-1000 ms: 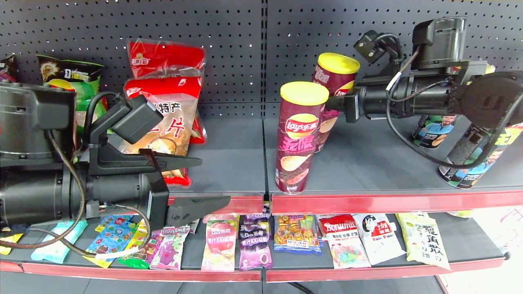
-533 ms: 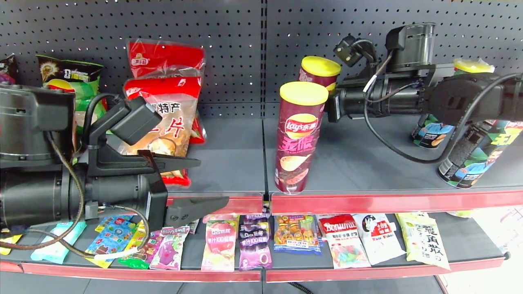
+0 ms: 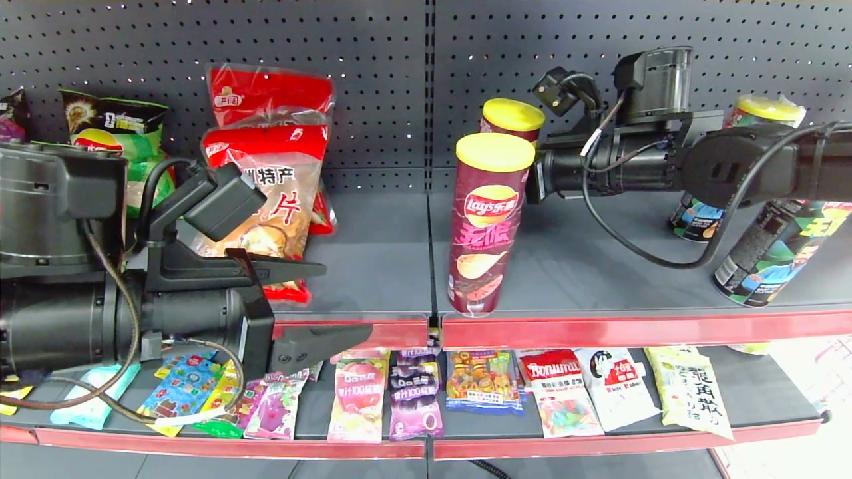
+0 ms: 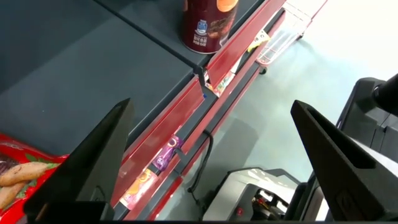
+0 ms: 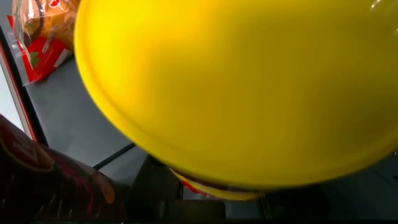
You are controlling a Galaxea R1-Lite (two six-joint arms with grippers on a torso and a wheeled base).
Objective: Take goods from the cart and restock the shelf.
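Observation:
A maroon chip can (image 3: pixel 491 219) with a yellow lid stands upright at the front of the upper shelf (image 3: pixel 599 266). Just behind it is a second maroon chip can (image 3: pixel 511 117), held from the right side by my right gripper (image 3: pixel 532 174), whose fingers are hidden by the front can. The held can's yellow lid (image 5: pixel 236 87) sits close up in the right wrist view. My left gripper (image 3: pixel 347 299) hangs open with nothing in it at the shelf's front edge, left of the front can. The left wrist view shows its spread fingers (image 4: pixel 93 168) and the front can's base (image 4: pixel 208 25).
Red snack bags (image 3: pixel 269 166) and a green chip bag (image 3: pixel 116 133) lean on the pegboard at left. Green-and-black cans (image 3: pixel 772 253) stand and lean at the right, under my right arm. Several candy packets (image 3: pixel 486 382) lie on the lower shelf. A red lip (image 3: pixel 639 327) edges the upper shelf.
My right arm carried the held can left and back toward the pegboard, tucking it behind the front can and setting it more upright. The left arm barely moved.

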